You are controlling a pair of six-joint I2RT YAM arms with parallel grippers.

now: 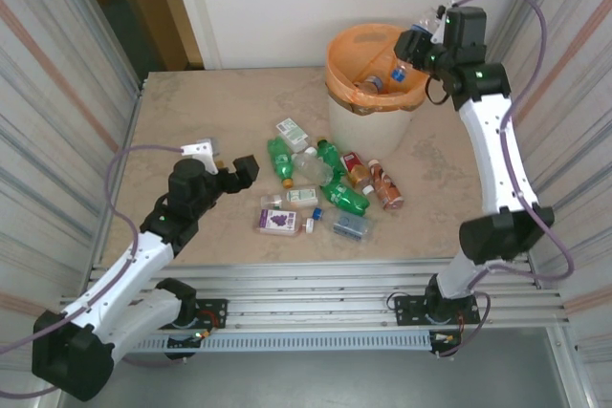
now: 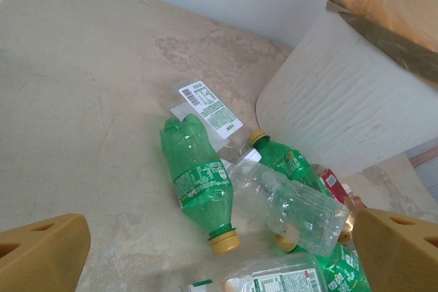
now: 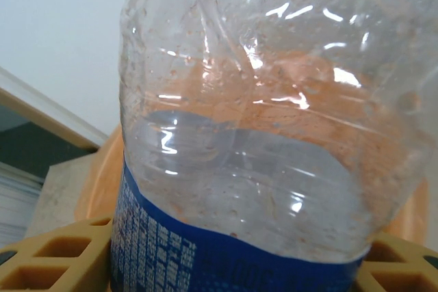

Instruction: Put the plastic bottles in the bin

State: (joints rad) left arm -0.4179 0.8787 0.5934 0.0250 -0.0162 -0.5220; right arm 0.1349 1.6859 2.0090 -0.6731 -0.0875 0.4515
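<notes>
Yellow lattice-moulded fingers (image 3: 55,264) of the right gripper (image 3: 226,271) press on either side of a clear crumpled plastic bottle with a blue label (image 3: 260,135), half closed around its body and holding it. From above, this gripper (image 1: 417,45) carries the bottle (image 1: 425,19) over the far right rim of the round cream-white bin lined with an orange bag (image 1: 344,50). A brownish bottle with a blue cap (image 1: 369,85) already lies inside the bin.

The step in hand looks like the drop. To do it well, the bottle should come inward from the bin's rim toward its centre before the fingers part. A release this close to the edge could tip it outside the bin.

Left of the bin and nearer the arm bases, the left gripper (image 1: 226,161) has its fingers (image 2: 41,254) spread wide with nothing between them. Between them and the bin's wall (image 2: 342,114), the heap of remaining bottles lies on the beige stone-patterned surface (image 1: 182,102). A green plastic bottle with a yellow cap (image 2: 196,169) and a clear crushed bottle (image 2: 294,210) lie nearest, touching each other, with more just beside the bin's foot.
</notes>
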